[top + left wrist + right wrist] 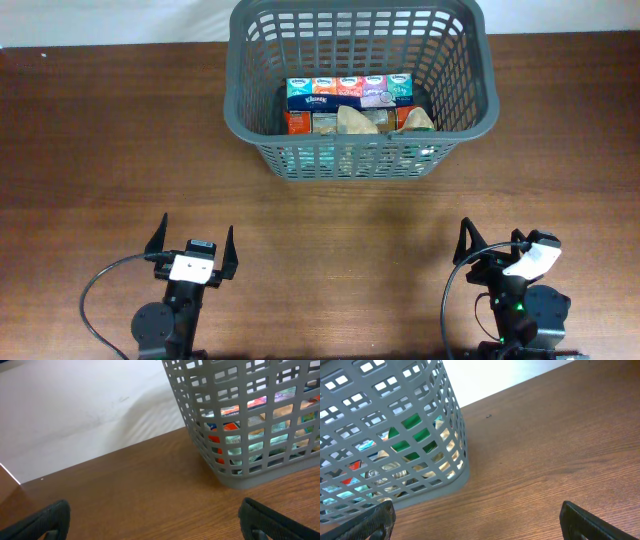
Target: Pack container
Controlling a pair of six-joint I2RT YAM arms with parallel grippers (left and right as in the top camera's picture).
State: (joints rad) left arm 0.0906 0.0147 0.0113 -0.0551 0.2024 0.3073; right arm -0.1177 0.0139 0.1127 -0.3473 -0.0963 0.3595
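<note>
**Dark wooden table, both arms parked, basket already loaded**

Dark brown wood-grain table [100, 150] is seen across the whole shot, and at its near edge both arms are found folded low over their bases. The left gripper [195, 240] is pointed away towards the far side, its black fingers [45, 522] spread wide at the two lower corners of the left wrist view, with nothing between them. The right gripper [492, 245] is posed the same way, though it appears rolled a little about its wrist; its jaws are also spread wide and nothing is carried. Both wrists are kept low and level, so each camera is aimed along the tabletop at the target. This reads as a rest pose, not a reach.

Beyond the grippers, a broad stretch of bare wood is crossed. No loose grocery can be picked out on it.

Further on, at the far centre of the table, the large dark grey plastic basket [360, 160] with slotted lattice sides is set upright, well apart from both arms. Goods are already lodged inside: a row of small colourful tissue packs [348, 90] is stood along the back, crumpled brown paper packets [355, 120] are laid in front, and an orange box [297, 122] is tucked at the left. Something green [412, 422] is glimpsed through the lattice, but it cannot be identified. The flat packs are lined up against the wall, probably to save floor space.

Behind everything, a white backdrop [100, 20] is drawn along the table's far edge. The packing is judged to be at or near its end.
</note>
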